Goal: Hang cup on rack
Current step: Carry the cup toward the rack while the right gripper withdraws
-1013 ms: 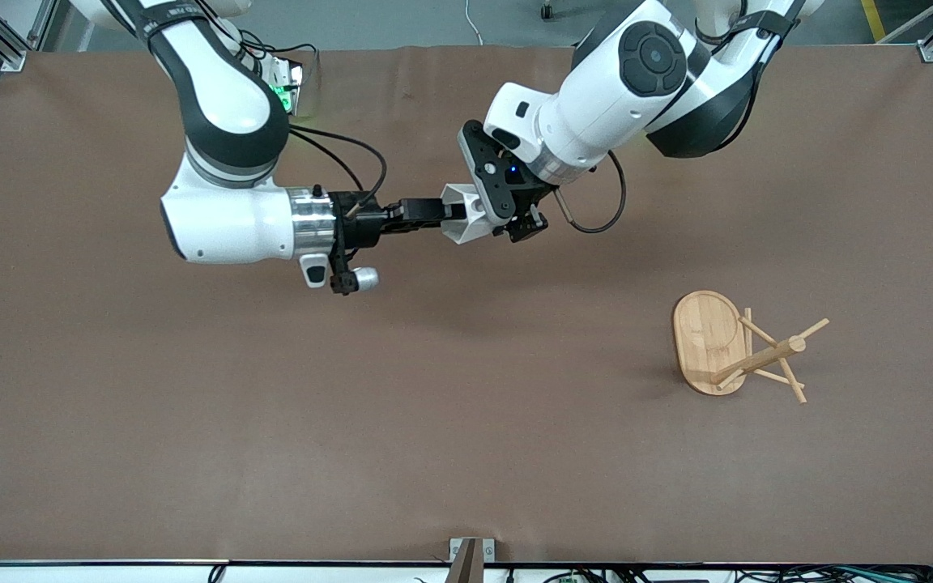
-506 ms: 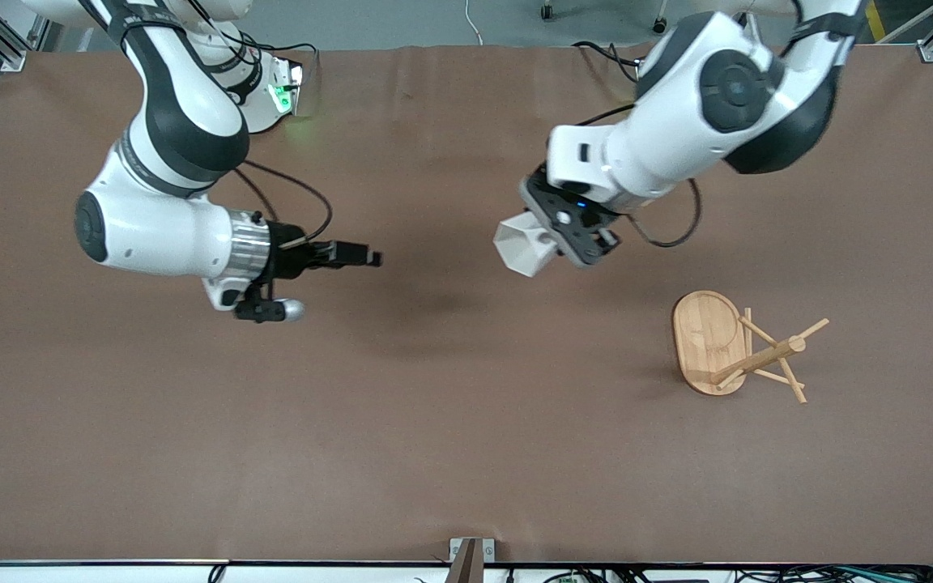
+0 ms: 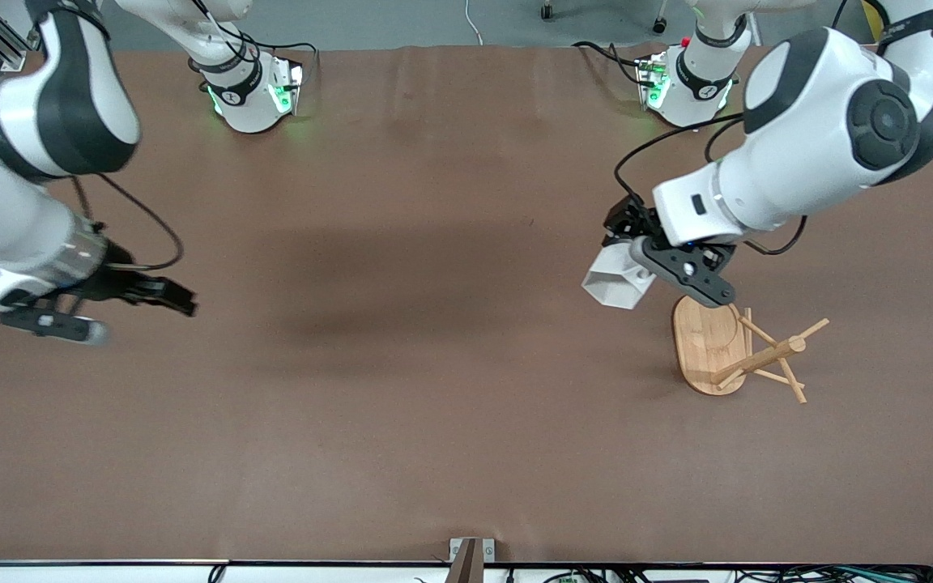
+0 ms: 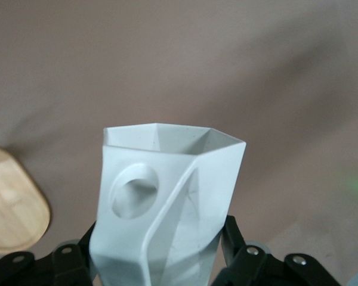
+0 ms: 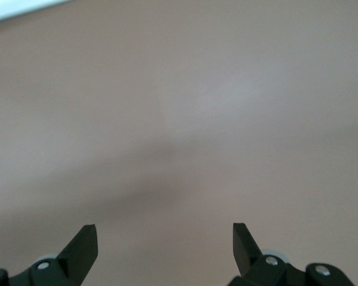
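Left gripper holds the white faceted cup in the air beside the bamboo mug rack.

Its jaws are clamped on the cup's lower body; the tab's round hole shows in the left wrist view. The right gripper hangs with jaws apart over bare table at the right arm's end.

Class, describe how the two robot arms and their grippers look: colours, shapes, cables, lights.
Both arms are glossy white with rounded black joint sections and a silver wrist ring. The left gripper and right gripper are black two-finger units. Black cables loop from each wrist. Green lights glow at both bases.
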